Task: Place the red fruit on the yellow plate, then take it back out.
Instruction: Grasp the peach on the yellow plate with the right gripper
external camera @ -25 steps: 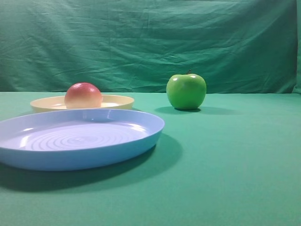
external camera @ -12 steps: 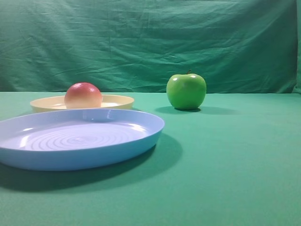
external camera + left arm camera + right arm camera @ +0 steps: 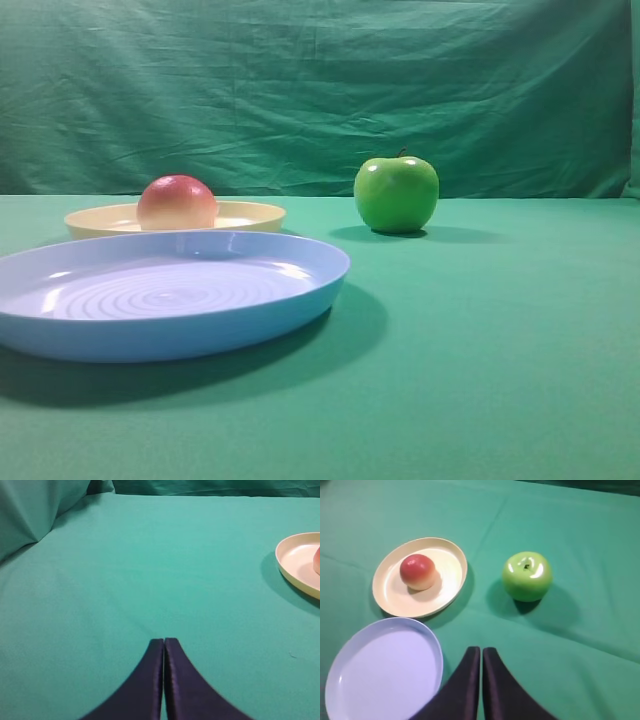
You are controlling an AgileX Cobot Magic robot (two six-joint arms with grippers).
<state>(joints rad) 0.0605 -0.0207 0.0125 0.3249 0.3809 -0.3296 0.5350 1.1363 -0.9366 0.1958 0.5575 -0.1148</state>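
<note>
Currently, the exterior high view shows the red fruit (image 3: 177, 202) resting inside the yellow plate (image 3: 250, 214), near the plate's centre. The blue plate (image 3: 300, 290) with concentric rings lies in front of the yellow plate and hides part of its near rim. The green apple (image 3: 396, 194) stands upright on the table (image 3: 500, 350), well apart from both plates, to the right. A wrinkled green cloth backdrop (image 3: 320, 90) hangs behind the table. No arm or end effector appears in this view

Left wrist view: the left end effector (image 3: 164, 641) is clenched, its two dark fingers pressed together with nothing between them, above bare green table cloth. The yellow plate (image 3: 292, 562) is cut by the right edge of the view, well apart from the fingers; a sliver of the red fruit (image 3: 317, 560) shows at that edge

Right wrist view: the right end effector (image 3: 481, 650) is clenched and holds nothing, fingers touching along their length. The red fruit (image 3: 418, 571) sits in the yellow plate (image 3: 450, 580), red on top and peach-yellow low down. The blue plate (image 3: 385, 675) lies just beside the yellow plate, nearer the camera. The green apple (image 3: 527, 575) stands on the cloth to the right of the yellow plate
</note>
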